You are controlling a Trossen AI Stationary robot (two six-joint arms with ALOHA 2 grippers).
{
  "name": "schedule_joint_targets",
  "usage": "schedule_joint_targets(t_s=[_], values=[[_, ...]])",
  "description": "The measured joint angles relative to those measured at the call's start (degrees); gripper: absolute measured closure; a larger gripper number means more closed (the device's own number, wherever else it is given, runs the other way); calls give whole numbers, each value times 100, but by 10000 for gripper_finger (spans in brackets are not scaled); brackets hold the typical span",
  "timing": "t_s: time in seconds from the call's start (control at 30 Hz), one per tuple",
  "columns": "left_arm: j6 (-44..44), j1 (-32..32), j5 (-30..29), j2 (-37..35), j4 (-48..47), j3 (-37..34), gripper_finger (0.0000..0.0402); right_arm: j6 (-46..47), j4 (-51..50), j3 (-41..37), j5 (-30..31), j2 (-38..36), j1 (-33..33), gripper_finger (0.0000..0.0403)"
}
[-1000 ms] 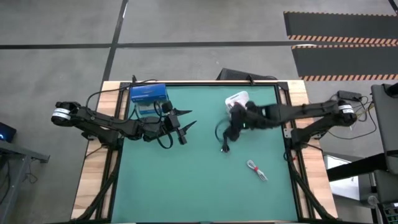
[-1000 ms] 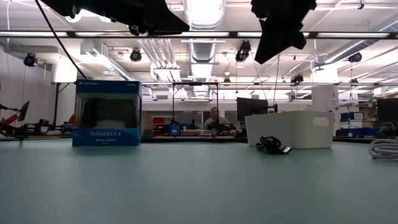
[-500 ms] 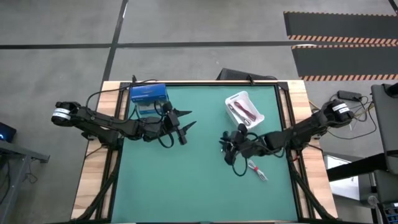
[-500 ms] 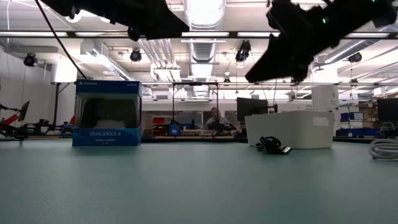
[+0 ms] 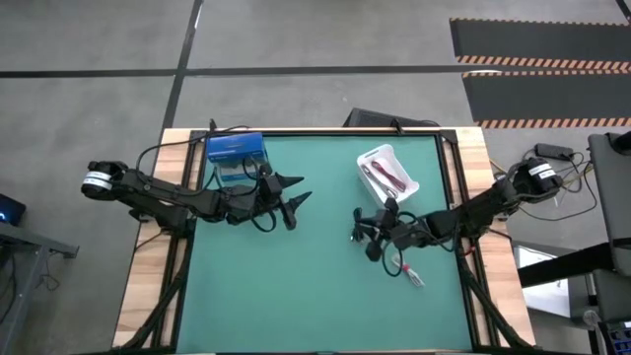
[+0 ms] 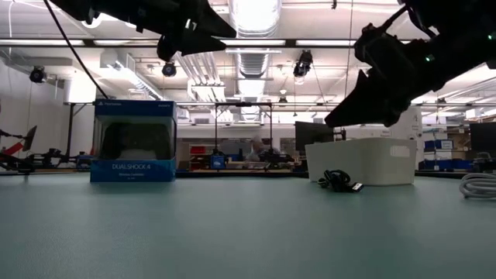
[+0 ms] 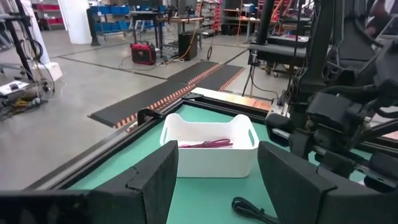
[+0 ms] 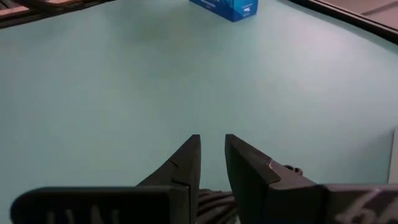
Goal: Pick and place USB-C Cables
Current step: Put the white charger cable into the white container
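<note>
Right claw (image 5: 367,240) lower, black cable (image 6: 337,180) beneath.

the green table (image 6: 232,232) fills the lower half of the frame. at the left of the middle a blue box (image 6: 134,141) stands upright on it, with white letters on its front. right of the centre there is a white bin (image 6: 363,160), and a black cable bundle (image 6: 337,180) lies on the table just in front of its left part. at the right edge a silver-grey cable (image 6: 478,185) rests on the table, partly cut off by the frame. two dark arms hang from above: the left arm (image 6: 167,19) at the upper left, the right arm (image 6: 407,62) at the upper right, above the bin and not touching it. far behind, in the middle, a person is seen among desks, under ceiling lamps.
</note>
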Motion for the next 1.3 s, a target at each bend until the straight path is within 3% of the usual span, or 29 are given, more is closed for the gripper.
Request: schedule_joint_targets(t_s=[0.43, 0.7, 0.9, 1.0, 1.3], values=[[-301, -48, 7, 1, 2, -2, 195, -11, -59, -108, -114, -11, 405, 339], [-296, -111, 15, 1, 2, -4, 195, 1415, -471, -108, -1465, -12, 424, 325], [-167, -111, 13, 1, 0, -7, 195, 1993, -649, -54, -2009, -12, 435, 293], [-104, -111, 13, 1, 0, -7, 195, 2271, -1467, 297, -2254, -12, 435, 275], [45, -111, 13, -1, -1, -7, 195, 3367, -5603, 1847, -2225, 3, 778, 254]])
